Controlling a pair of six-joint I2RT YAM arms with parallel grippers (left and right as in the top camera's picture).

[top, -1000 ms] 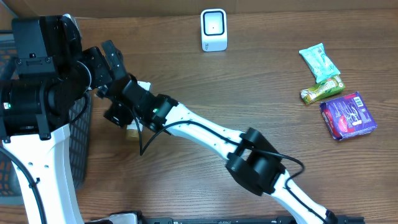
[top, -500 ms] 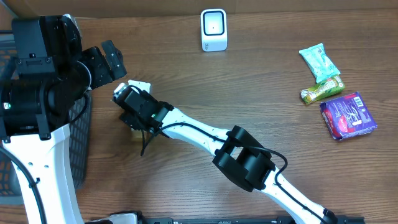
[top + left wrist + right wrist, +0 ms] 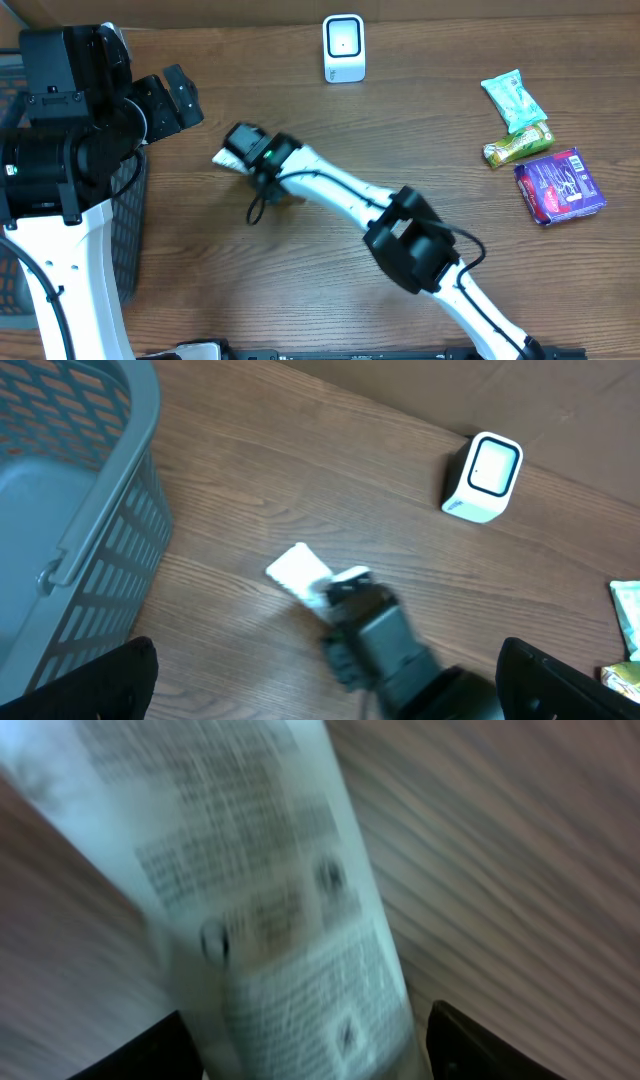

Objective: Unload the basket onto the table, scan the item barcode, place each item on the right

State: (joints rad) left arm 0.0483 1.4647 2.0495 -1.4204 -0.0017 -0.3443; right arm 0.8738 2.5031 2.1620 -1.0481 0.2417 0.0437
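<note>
A: Where's the white packet [image 3: 298, 572]?
B: Toward nine o'clock from the middle of the bench [image 3: 420, 130]; lifted or grazing the wood, I cannot tell. The right gripper [image 3: 243, 150] is partly closed, clamped on its sides; its print blurs in the wrist view.
A: The left gripper [image 3: 170, 97]?
B: Spread wide, empty, at the packet's ten o'clock.
A: The scan?
B: The scanner [image 3: 343, 47] stands at one o'clock, well apart. I'd carry the packet over, turn its barcode face to the window, hold steady.
A: Around?
B: Brown wood surface, grey basket [image 3: 70, 510] at nine o'clock, three snack packs [image 3: 518, 143] at three o'clock; the room beyond isn't shown.
</note>
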